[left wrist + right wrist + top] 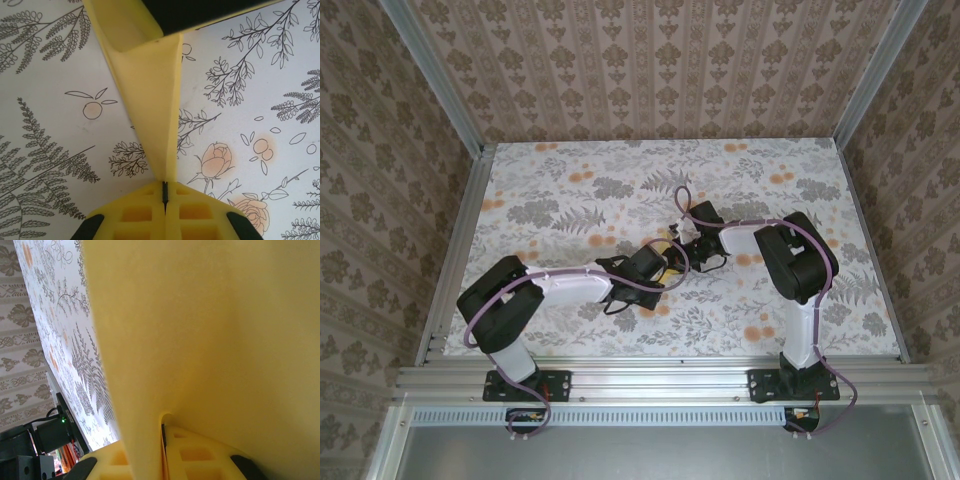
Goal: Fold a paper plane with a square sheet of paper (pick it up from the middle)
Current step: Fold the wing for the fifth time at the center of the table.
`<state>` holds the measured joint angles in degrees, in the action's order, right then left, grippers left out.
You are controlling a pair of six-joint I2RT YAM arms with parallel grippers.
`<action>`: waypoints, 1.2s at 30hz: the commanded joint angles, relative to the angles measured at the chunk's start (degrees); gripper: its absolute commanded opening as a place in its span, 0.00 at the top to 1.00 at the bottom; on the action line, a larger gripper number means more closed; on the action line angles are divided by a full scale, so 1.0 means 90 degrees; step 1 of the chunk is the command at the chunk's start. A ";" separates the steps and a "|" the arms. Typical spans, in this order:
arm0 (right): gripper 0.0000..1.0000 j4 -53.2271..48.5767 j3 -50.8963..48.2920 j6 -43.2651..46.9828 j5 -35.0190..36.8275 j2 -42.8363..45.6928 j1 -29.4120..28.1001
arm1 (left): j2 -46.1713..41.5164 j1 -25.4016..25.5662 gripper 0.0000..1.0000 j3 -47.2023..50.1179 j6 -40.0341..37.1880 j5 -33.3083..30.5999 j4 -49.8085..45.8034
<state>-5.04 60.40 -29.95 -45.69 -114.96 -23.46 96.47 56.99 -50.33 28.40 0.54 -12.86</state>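
Floral-print tabletop (550,200), left fingers (137,215) clamped on yellow paper plane (152,105), right fingers (200,460) gripping it too (opposite end)

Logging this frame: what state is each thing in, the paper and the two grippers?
yellow paper: folded into a narrow tapering shape with a flap standing open, clamped by both grippers; whether it touches the table cannot be told.
left gripper: shut on the yellow paper's narrow tip.
right gripper: shut on the yellow paper's wider part.
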 commanded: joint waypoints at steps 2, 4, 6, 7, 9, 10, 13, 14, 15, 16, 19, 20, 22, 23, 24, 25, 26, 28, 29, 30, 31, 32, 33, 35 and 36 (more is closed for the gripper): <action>0.89 -0.0433 -0.0144 0.0126 0.1169 -0.0547 0.0029 | -0.0044 0.0117 0.94 0.0093 -0.0145 -0.0051 -0.0478; 0.89 -0.0429 -0.0144 0.0126 0.1170 -0.0547 0.0032 | -0.0063 0.0115 0.90 0.0053 -0.0165 -0.0131 -0.0589; 0.89 -0.0429 -0.0149 0.0128 0.1158 -0.0547 0.0037 | -0.0168 0.0105 0.86 0.0017 -0.0158 -0.0124 -0.0618; 0.89 -0.0436 -0.0148 0.0128 0.1161 -0.0547 0.0036 | -0.0256 0.0076 0.82 -0.0003 -0.0134 -0.0038 -0.0589; 0.89 -0.0431 -0.0130 0.0125 0.1146 -0.0553 0.0034 | -0.0513 -0.0021 0.76 0.0039 -0.0049 0.0255 -0.0387; 0.89 -0.0434 -0.0129 0.0125 0.1144 -0.0560 0.0034 | -0.0638 -0.0072 0.73 0.0075 0.0007 0.0393 -0.0240; 0.89 -0.0429 -0.0110 0.0133 0.1138 -0.0582 0.0036 | -0.0982 -0.0357 0.67 0.0299 0.0250 0.0900 0.0328; 0.89 -0.0436 -0.0093 0.0128 0.1137 -0.0585 0.0030 | -0.1058 -0.0488 0.66 0.0432 0.0387 0.1101 0.0599; 0.89 -0.0431 -0.0097 0.0125 0.1127 -0.0582 0.0026 | -0.1094 -0.0640 0.66 0.0571 0.0532 0.1314 0.0903; 0.89 -0.0435 -0.0097 0.0117 0.1127 -0.0583 0.0034 | -0.1084 -0.0749 0.66 0.0695 0.0665 0.1501 0.1168; 0.89 -0.0436 -0.0100 0.0125 0.1122 -0.0586 0.0026 | -0.0912 -0.1047 0.67 0.1025 0.1042 0.2070 0.1945; 0.89 -0.0435 -0.0100 0.0125 0.1122 -0.0596 0.0021 | -0.0820 -0.1121 0.67 0.1097 0.1147 0.2255 0.2225; 0.89 -0.0436 -0.0096 0.0126 0.1106 -0.0596 0.0029 | -0.0642 -0.1218 0.68 0.1194 0.1308 0.2540 0.2664; 0.89 -0.0446 -0.0100 0.0131 0.1110 -0.0613 0.0026 | -0.0565 -0.1243 0.69 0.1209 0.1345 0.2625 0.2800; 0.89 -0.0445 -0.0098 0.0135 0.1112 -0.0614 0.0024 | -0.0481 -0.1283 0.70 0.1233 0.1384 0.2686 0.2913; 0.89 -0.0438 -0.0095 0.0129 0.1112 -0.0625 0.0029 | -0.0402 -0.1298 0.72 0.1245 0.1396 0.2735 0.3014; 0.89 -0.0435 -0.0100 0.0135 0.1112 -0.0625 0.0021 | -0.0356 -0.1326 0.73 0.1264 0.1413 0.2772 0.3112; 0.89 -0.0436 -0.0102 0.0134 0.1119 -0.0627 0.0026 | -0.0262 -0.1353 0.76 0.1290 0.1460 0.2858 0.3254; 0.89 -0.0435 -0.0103 0.0134 0.1120 -0.0634 0.0029 | -0.0236 -0.1359 0.76 0.1285 0.1450 0.2870 0.3270; 0.89 -0.0429 -0.0109 0.0128 0.1117 -0.0632 0.0023 | -0.0221 -0.1364 0.76 0.1292 0.1440 0.2870 0.3266; 0.89 -0.0438 -0.0110 0.0135 0.1117 -0.0626 0.0021 | -0.0203 -0.1362 0.77 0.1304 0.1444 0.2868 0.3290; 0.89 -0.0429 -0.0100 0.0132 0.1119 -0.0634 0.0021 | -0.0201 -0.1367 0.77 0.1314 0.1434 0.2875 0.3290; 0.89 -0.0427 -0.0107 0.0134 0.1114 -0.0634 0.0026 | -0.0188 -0.1369 0.77 0.1324 0.1420 0.2875 0.3294; 0.89 -0.0421 -0.0107 0.0133 0.1120 -0.0635 0.0029 | -0.0171 -0.1374 0.78 0.1315 0.1391 0.2879 0.3235; 0.89 -0.0423 -0.0110 0.0135 0.1121 -0.0626 0.0029 | -0.0157 -0.1373 0.78 0.1323 0.1368 0.2887 0.3217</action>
<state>-4.99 61.14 -29.95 -45.69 -115.50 -23.46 94.08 44.91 -39.03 40.38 24.88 14.74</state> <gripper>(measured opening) 0.109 0.221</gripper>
